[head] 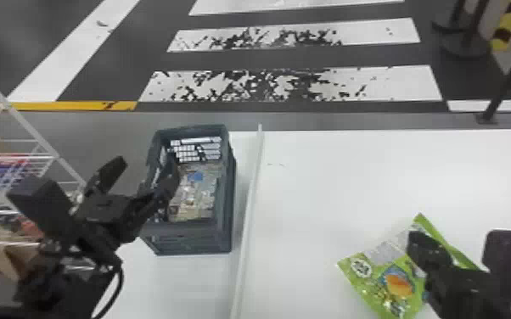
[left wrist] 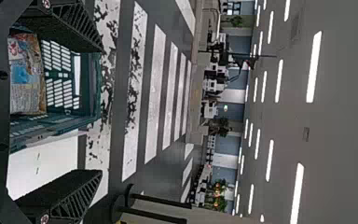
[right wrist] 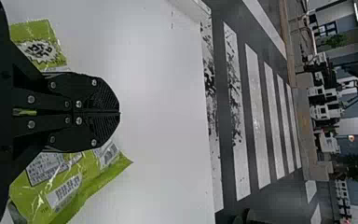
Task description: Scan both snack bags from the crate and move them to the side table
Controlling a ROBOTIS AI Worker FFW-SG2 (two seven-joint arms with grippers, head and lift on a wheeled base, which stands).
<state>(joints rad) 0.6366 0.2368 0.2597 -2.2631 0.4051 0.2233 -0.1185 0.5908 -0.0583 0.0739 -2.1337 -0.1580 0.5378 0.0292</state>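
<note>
In the head view, taking its middle as the dial's hub, the green snack bag (head: 394, 283) lies on the white tabletop (head: 331, 182) toward four o'clock; the other, the silvery snack bag (head: 195, 193), is down in the crate (head: 189, 238) toward eight.

We'd expect both to be light: thin, glossy film round loose, brittle contents, slick to the touch and quick to crumple. Squeeze the middle hard and we'd likely crush what's inside (nobody wants a bag of crumbs).

Our left gripper (head: 147, 158), toward nine o'clock, has its fingers spread wide with nothing between them, one finger over the crate's nine o'clock side. For the silvery bag we'd go in from above, astride its upper edge, and gather a fold of film deep enough not to slide out; a shallow nip could slip, and the crate walls leave little room for the outer finger.

Our right gripper (right wrist: 120, 112) has its fingers pressed together over the green bag, with no film caught between the tips. Should that bag need lifting, we'd widen first and take the flat seam by its twelve o'clock corner, which should bunch without hurting the contents.
</note>
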